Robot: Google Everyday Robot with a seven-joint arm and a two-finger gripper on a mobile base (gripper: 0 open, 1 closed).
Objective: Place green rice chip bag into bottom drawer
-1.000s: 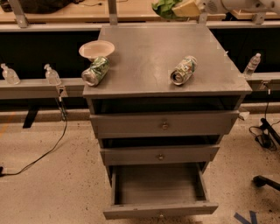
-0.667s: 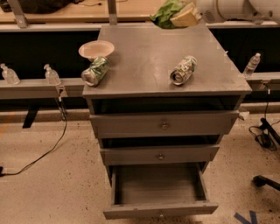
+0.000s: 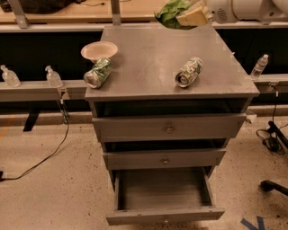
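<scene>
The green rice chip bag (image 3: 172,13) is held in the air above the far edge of the grey cabinet top (image 3: 148,58), at the top of the camera view. My gripper (image 3: 194,14) is shut on the bag, with its pale fingers across the bag's right side; the white arm reaches in from the upper right. The bottom drawer (image 3: 164,214) is pulled out, and its inside shows nothing in it. The two drawers above it stand slightly ajar.
Two crushed green-and-white cans lie on the cabinet top, one at the left (image 3: 98,72) and one at the right (image 3: 189,72). A white paper bowl (image 3: 99,50) sits behind the left can. Small clear bottles stand on side ledges. Cables run on the floor.
My gripper has moved the green bag only a little; it is still over the back of the cabinet top.
</scene>
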